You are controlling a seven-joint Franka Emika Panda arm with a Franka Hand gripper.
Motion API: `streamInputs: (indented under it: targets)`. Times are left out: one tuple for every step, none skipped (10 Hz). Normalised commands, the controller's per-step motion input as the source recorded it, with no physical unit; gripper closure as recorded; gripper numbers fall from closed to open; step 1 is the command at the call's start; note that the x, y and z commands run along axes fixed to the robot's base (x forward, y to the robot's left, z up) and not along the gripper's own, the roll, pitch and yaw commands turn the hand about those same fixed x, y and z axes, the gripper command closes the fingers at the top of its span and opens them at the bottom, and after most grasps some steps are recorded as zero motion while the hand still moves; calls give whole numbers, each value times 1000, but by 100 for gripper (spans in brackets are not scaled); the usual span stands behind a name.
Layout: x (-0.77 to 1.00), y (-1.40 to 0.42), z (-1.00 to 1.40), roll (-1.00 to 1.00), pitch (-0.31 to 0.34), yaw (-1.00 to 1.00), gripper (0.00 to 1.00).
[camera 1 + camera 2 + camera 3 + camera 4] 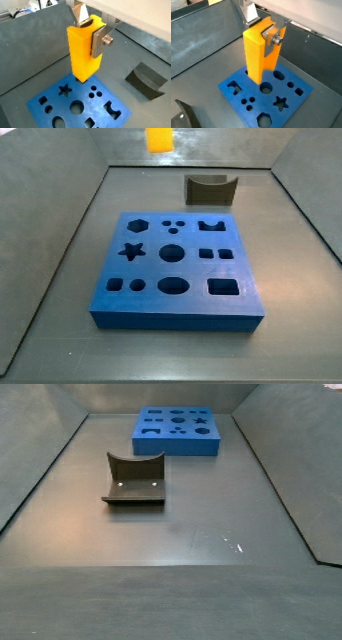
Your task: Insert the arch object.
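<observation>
One piece, the orange arch (85,50) and not the dark stand (135,477) lying on the floor apart from the blue board (177,266), is clamped in the gripper (264,37) above the board, so no release is judged necessary before the arch is inserted.

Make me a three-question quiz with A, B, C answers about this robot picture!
1. Where is the small dark olive-grey stand?
A. on the grey floor
B. in the board
C. in the pincer

2. What colour is the flat foam board with shaped holes?
A. red
B. blue
C. green

3. What is the pincer doing?
A. hanging open
B. gripping the long orange arch
C. gripping the stand

Answers: 1 A, it lies apart from the board. 2 B, plainly blue. 3 B, silver fingers clamp the arch in both wrist views.
</observation>
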Motion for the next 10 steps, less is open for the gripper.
streamInputs:
  targets:
    - [443,0,-231,0,60,-291,100]
    - [197,206,-540,64,76,-806,100]
    - [31,89,-474,16,21,-971,100]
    - [0,0,-454,0,0,-1000,100]
    - [0,0,-411,0,0,-1000,100]
    - [0,0,-400,0,0,-1000,100]
    - [0,0,-386,0,0,-1000,100]
    - [0,0,-377,0,0,-1000,100]
    - [0,0,-360,0,0,-1000,100]
    - [0,0,-303,0,0,-1000,100]
